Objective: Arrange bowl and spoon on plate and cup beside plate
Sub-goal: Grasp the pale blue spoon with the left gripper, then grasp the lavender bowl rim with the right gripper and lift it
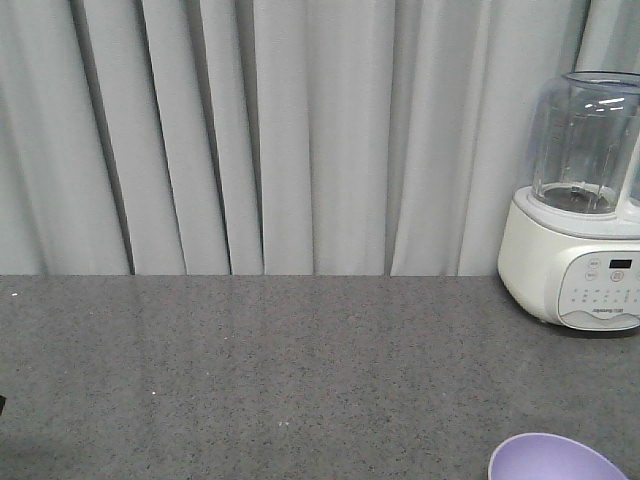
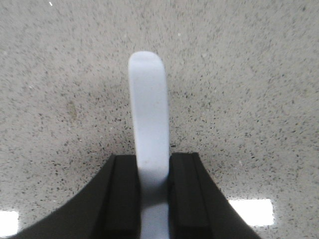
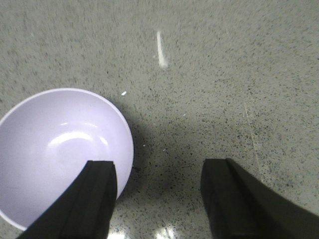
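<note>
Starting on the left: the left gripper [image 2: 153,162] was clamped on the spoon [image 2: 148,109]. Its two dark fingers [image 2: 124,189] pressed against either side of the pale strip, and the rounded end stuck out straight ahead over the speckled grey counter [image 2: 259,99]. There was a soft shadow under the spoon, but I honestly couldn't tell if it was touching the counter or held just off it. A couple of bright light reflections [image 2: 251,211] showed on the surface down near the fingers.

The front camera mostly caught grey pleated curtains [image 1: 250,130] behind the counter [image 1: 250,370]. Over at the far right a white blender [image 1: 580,230] with a clear jug sat at the back. The lavender bowl [image 1: 555,460] peeked in at the bottom right edge, well in front of the blender.

On the right side, the right gripper [image 3: 162,167] had its jaws spread wide with only bare counter between them. The bowl [image 3: 55,149] sat upright and empty on the left of that view. The finger on that side overlapped its rim, though whether it touched the bowl I couldn't say. A thin pale streak [image 3: 161,49] showed on the counter further ahead.
</note>
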You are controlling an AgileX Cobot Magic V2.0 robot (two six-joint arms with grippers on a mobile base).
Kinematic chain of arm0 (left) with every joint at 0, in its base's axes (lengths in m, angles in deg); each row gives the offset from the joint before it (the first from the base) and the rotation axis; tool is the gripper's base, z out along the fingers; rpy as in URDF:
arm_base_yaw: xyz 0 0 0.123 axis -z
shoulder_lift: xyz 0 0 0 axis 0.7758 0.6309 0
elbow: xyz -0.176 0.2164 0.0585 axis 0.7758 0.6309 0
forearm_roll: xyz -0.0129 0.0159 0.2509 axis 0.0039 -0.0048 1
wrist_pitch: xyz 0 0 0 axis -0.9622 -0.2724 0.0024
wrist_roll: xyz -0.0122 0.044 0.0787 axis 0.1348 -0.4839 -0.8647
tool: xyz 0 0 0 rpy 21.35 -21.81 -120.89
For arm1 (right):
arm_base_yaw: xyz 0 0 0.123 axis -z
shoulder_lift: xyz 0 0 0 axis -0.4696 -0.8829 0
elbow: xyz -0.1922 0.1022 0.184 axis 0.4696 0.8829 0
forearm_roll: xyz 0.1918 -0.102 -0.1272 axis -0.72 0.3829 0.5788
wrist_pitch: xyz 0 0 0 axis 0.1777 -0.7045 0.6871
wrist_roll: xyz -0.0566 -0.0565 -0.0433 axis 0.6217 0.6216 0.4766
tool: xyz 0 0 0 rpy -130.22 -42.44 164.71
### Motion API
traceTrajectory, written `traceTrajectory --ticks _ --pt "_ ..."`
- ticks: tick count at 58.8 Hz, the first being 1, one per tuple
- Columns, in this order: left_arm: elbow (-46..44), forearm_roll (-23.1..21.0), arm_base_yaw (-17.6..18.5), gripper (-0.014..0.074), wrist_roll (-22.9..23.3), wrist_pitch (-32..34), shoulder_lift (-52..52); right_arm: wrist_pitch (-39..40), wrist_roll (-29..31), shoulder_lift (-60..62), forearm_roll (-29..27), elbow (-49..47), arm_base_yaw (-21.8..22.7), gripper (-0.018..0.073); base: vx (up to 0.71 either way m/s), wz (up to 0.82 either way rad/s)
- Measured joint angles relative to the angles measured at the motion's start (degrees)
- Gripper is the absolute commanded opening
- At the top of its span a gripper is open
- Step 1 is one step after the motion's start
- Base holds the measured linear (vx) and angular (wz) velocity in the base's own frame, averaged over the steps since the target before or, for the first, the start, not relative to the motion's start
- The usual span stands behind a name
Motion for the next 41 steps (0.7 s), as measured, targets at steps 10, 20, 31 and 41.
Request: traceTrajectory --ticks 10,20,31,41 --pt "0.0 0.0 0.0 -0.0006 0.0 -0.24 -2.29 -3.76 7.1 -10.66 -4.43 -5.86 0.0 0.0456 0.0 0.0" --pt "0.0 0.04 0.0 -0.0006 0.0 -0.94 -2.61 -4.47 7.36 -16.71 -4.95 -6.06 0.0 0.0456 0.0 0.0" --pt "0.0 0.04 0.0 -0.0006 0.0 -1.08 -2.61 -4.35 9.94 -21.16 -7.95 -6.06 0.0 0.0456 0.0 0.0" --pt "0.0 0.04 0.0 -0.0006 0.0 -1.08 -2.61 -3.69 10.52 -24.68 -8.47 -6.06 0.0 0.0456 0.0 0.0"
